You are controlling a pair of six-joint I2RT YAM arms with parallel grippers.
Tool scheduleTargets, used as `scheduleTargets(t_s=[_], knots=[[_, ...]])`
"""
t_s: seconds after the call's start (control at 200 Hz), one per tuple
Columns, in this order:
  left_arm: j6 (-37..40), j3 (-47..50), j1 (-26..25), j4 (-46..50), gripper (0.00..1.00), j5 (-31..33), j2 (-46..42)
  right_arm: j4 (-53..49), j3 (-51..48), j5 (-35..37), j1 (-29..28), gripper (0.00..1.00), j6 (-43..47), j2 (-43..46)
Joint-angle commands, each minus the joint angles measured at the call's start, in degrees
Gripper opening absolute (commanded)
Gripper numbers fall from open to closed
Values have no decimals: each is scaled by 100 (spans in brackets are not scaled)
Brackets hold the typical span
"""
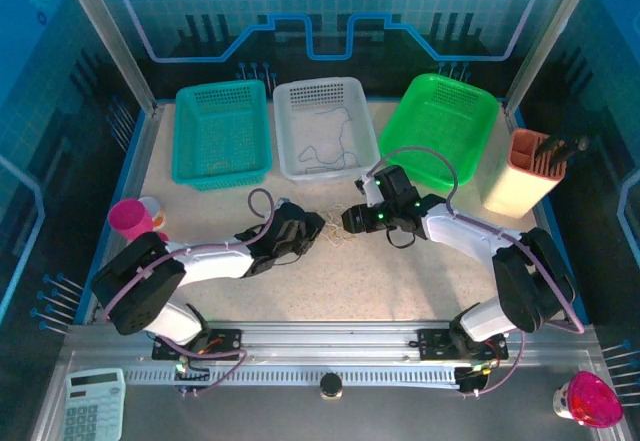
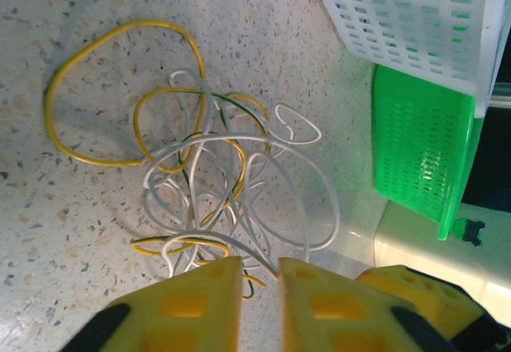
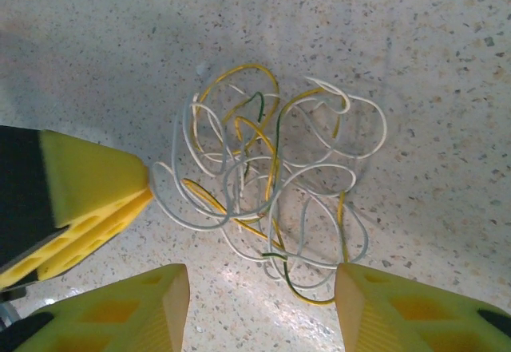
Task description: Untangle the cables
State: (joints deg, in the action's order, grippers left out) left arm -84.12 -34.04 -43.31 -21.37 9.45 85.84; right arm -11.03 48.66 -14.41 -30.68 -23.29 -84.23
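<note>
1. Between the two arms, on the speckled table (image 1: 400,283), the cables (image 1: 337,233) lie in one small messy knot of white, yellow and a bit of dark green.
2. The left gripper (image 2: 262,270) has its fingers almost pressed together. A white wire (image 2: 263,258) runs into the thin gap, but it is not pinched yet.
3. The right gripper (image 3: 259,288) hangs just over the knot, fingers spread wide, holding nothing.
4. I think the left should hold just that one wire and pull slowly sideways, away from the knot.
5. The right could press the rest down so the whole knot does not slide along.
6. If a loop pulls tight, stop and loosen it first.
</note>
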Motion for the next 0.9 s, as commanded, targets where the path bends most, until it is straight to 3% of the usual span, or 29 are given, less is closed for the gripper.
scheduleTargets(t_s=[0.0, 0.105, 0.5, 0.695, 0.895], knots=[[152, -212, -37, -167, 11, 78, 54, 221, -50, -223, 53, 53, 91, -58], [357, -268, -40, -66, 0, 33, -66, 330, -100, -268, 53, 52, 110, -77], [1314, -992, -30, 659, 0, -1087, -728, 832, -187, -339, -26, 53, 73, -478], [2076, -1185, 33, 1540, 0, -771, -1071, 952, -183, -251, -7, 52, 6, -688], [4033, -1787, 239, 2983, 32, -406, -727, 812, -163, -172, 19, 52, 60, -431]])
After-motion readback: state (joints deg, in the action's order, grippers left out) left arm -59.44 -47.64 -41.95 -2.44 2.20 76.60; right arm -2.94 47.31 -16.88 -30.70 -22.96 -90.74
